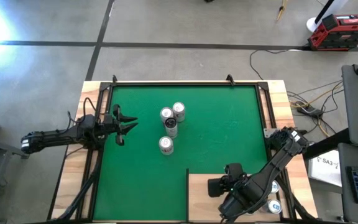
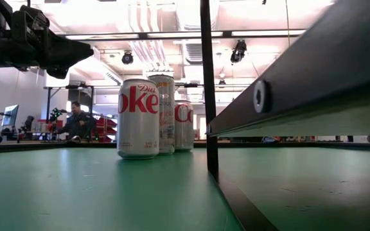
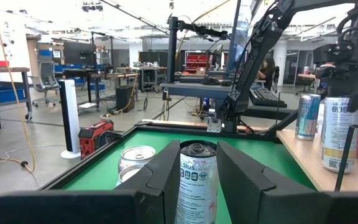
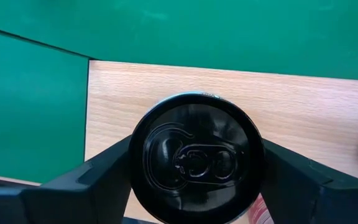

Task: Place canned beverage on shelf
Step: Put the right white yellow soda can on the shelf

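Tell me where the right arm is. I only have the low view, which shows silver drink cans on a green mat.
Observer: The right gripper is over the flat pale plywood shelf, its jaws against a black-topped metal can.
Operator: And the left arm?
Observer: The left gripper hangs at the left edge of the green felt mat, jaws mostly shut, pointing at the four silver cans.

Two matte-black jointed arms: the left arm, at nine o'clock, is a slim tube with a white band at its base; the right arm, at five o'clock, is bulkier, with thick angular black fingers.
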Robot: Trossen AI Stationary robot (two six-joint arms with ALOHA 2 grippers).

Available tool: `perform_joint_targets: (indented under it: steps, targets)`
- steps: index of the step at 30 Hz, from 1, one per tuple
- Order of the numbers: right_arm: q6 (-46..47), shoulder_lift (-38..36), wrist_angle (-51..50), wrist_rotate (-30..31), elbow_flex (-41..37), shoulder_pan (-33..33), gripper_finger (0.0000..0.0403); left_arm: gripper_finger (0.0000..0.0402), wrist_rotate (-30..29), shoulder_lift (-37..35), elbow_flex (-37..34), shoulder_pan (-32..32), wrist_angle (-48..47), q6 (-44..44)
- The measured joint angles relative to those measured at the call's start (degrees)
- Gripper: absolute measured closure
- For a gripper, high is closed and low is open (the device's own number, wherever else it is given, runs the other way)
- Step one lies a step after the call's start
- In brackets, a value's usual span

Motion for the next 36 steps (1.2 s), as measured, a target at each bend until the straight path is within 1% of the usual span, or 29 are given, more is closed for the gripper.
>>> perform_joint_targets:
  steps: [13, 19, 26, 36]
  targets:
    - [-3.4, 0.0, 0.7, 0.0, 0.9, 0.0, 0.0043, 0.0313, 0.0, 0.0, 0.0, 0.0, 0.0, 0.0]
    - [-5.0, 0.0, 0.5, -0.6, 2.9, -0.5, 0.0033, 0.0313, 0.0, 0.0, 0.0, 0.0, 0.0, 0.0]
    - [-4.3, 0.0, 0.6, -6.4, 4.8, -3.6, 0.0032, 0.0313, 0.0, 0.0, 0.0, 0.0, 0.0, 0.0]
    - [-11.0, -0.8, -0.2, -21.6, 7.2, -13.6, 0.0032, 0.0313, 0.0, 0.0, 0.0, 0.0, 0.0, 0.0]
